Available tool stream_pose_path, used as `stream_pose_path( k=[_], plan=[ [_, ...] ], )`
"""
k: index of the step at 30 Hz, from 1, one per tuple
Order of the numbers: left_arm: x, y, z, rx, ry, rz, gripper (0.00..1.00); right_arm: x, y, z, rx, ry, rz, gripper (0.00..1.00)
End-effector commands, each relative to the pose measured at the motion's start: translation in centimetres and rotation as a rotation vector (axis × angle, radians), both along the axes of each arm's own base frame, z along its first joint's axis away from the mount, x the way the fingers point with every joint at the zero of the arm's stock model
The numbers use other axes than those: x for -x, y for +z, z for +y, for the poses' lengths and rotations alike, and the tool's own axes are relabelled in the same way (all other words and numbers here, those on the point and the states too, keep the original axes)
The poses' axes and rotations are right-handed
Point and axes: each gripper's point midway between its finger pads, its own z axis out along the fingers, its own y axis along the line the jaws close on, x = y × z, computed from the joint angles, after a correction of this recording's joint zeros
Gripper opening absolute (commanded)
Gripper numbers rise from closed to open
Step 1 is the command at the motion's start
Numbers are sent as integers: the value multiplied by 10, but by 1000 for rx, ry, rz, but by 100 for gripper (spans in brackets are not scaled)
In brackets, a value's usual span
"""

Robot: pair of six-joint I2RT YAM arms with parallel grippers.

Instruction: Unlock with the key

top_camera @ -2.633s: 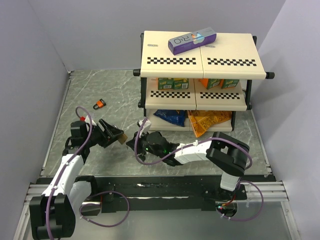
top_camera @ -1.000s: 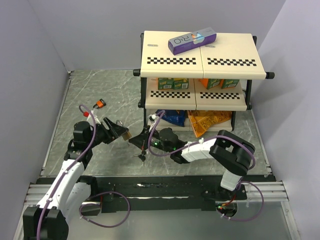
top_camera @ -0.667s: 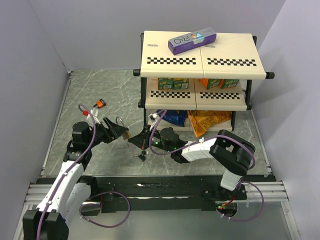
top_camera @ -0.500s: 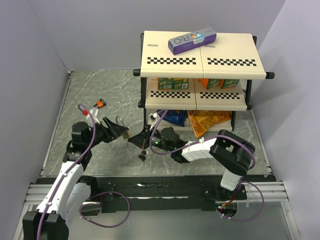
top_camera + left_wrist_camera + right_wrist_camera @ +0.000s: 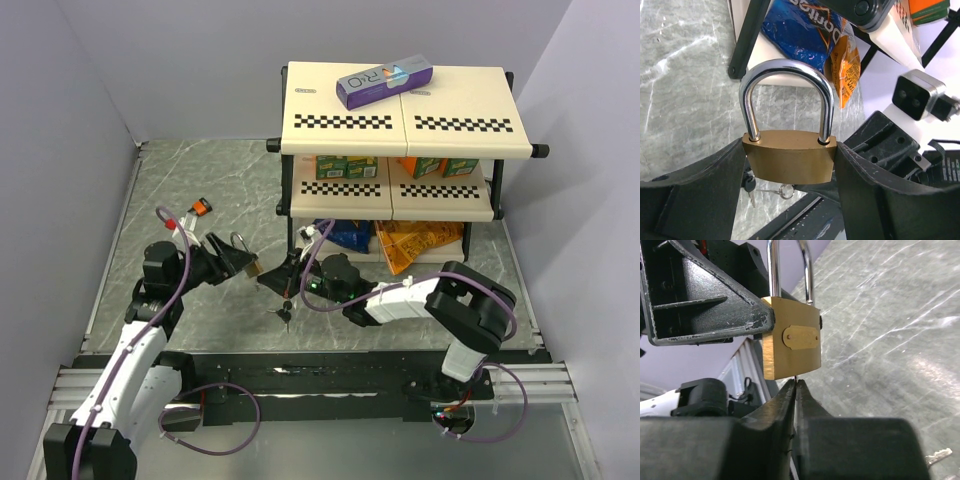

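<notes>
A brass padlock (image 5: 789, 156) with a silver shackle (image 5: 786, 95) stands upright between my left gripper's (image 5: 238, 264) fingers, which are shut on its body. In the right wrist view the padlock (image 5: 791, 342) hangs just above my right gripper (image 5: 796, 382). That gripper is shut on the key (image 5: 796, 378), a thin sliver that reaches the padlock's underside. Whether it sits inside the keyhole is hidden. Spare keys on a ring (image 5: 786, 190) dangle below the padlock; from above they show as a dark bunch (image 5: 285, 315). The two grippers meet left of the shelf's foot.
A small orange-and-black padlock (image 5: 200, 207) lies on the marble table at the back left. A three-tier shelf (image 5: 400, 120) stands behind the right gripper, with a purple box (image 5: 384, 82) on top and chip bags (image 5: 345, 235) beneath. Grey walls close in both sides.
Since the earliest frame the left gripper has turned the brass padlock upright and the right gripper has come up under it with the key. Over the last second almost nothing has moved.
</notes>
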Motion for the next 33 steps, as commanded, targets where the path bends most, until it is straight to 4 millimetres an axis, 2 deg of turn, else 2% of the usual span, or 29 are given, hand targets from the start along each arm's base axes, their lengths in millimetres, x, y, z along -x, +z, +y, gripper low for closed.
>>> stream_pose_path(
  k=[1,2,6,11,15,16,18,20,21,22,23,24,25,26,27,28,29,31,33],
  plan=[
    [2,35,-13,79,-40,-4,1,-15,28,-9,-17,-102,-92,16],
    [-1,33,-12,74,-25,6,1,-13,27,-10,-10,-100,-91,21],
    [-13,21,-6,56,35,57,1,-6,23,-15,6,-96,-91,32],
    [-27,24,-1,39,75,39,1,9,8,-21,45,-89,-81,46],
    [-29,27,-4,-5,25,-4,1,21,6,-34,48,-73,-86,57],
    [-27,29,-5,-30,-3,-35,1,26,17,-38,29,-65,-98,59],
    [-19,28,-12,-63,-93,-75,1,27,19,-49,36,-54,-121,64],
    [-13,30,-16,-88,-158,-106,1,35,35,-55,22,10,-152,67],
    [-5,29,-19,-109,-218,-132,1,28,40,-63,18,14,-165,68],
    [-2,32,-20,-121,-246,-149,1,31,55,-67,-7,44,-191,73],
    [2,33,-22,-129,-272,-167,1,40,60,-69,-14,124,-216,75],
    [9,35,-25,-136,-322,-199,1,34,67,-77,-17,129,-233,77],
    [12,36,-27,-131,-341,-211,1,36,79,-80,-20,155,-253,80],
    [17,41,-30,-116,-367,-240,1,46,84,-80,-15,226,-288,80],
    [21,50,-35,-89,-398,-284,1,46,88,-82,-8,244,-310,81],
    [31,51,-39,-63,-454,-281,1,48,107,-84,-20,261,-354,82],
    [35,60,-42,-54,-483,-333,1,50,107,-85,12,284,-375,83],
    [50,67,-51,-28,-567,-373,1,56,127,-85,2,328,-430,84],
    [64,70,-60,-9,-645,-388,1,64,134,-85,10,379,-466,84]
  ],
)
